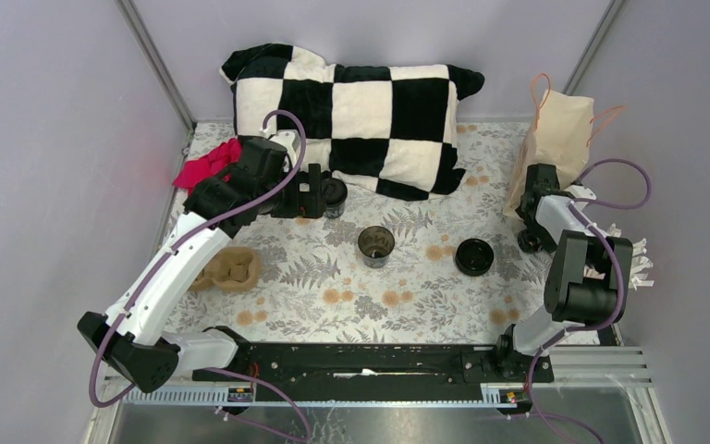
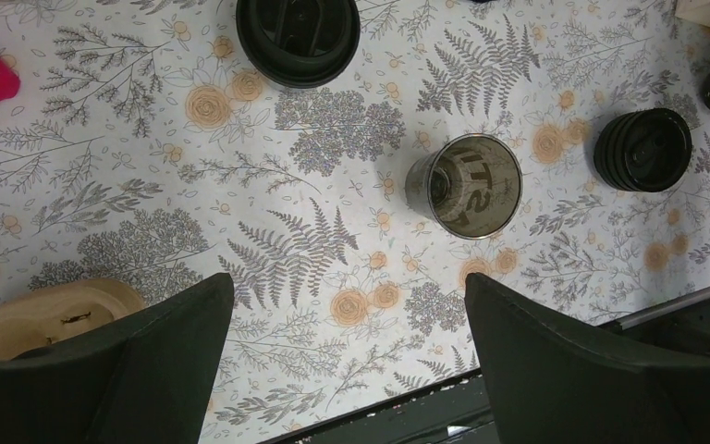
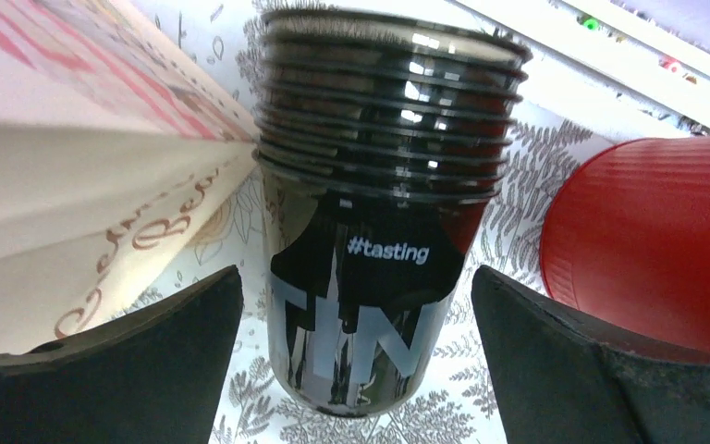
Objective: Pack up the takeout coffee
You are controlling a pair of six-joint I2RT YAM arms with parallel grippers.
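A black cup with a sip lid stands by the pillow's front edge; it shows at the top of the left wrist view. An open lidless cup stands mid-table, lettering visible inside it. My left gripper hovers high beside the lidded cup, open and empty. My right gripper is open, its fingers on either side of a ridged stack of nested glossy black "#tasting" cups, without touching it.
A ridged black stack of lids stands right of centre. The brown pulp carrier lies at the left. A paper bag and a red cup flank the right gripper. A checkered pillow and a red cloth lie at the back.
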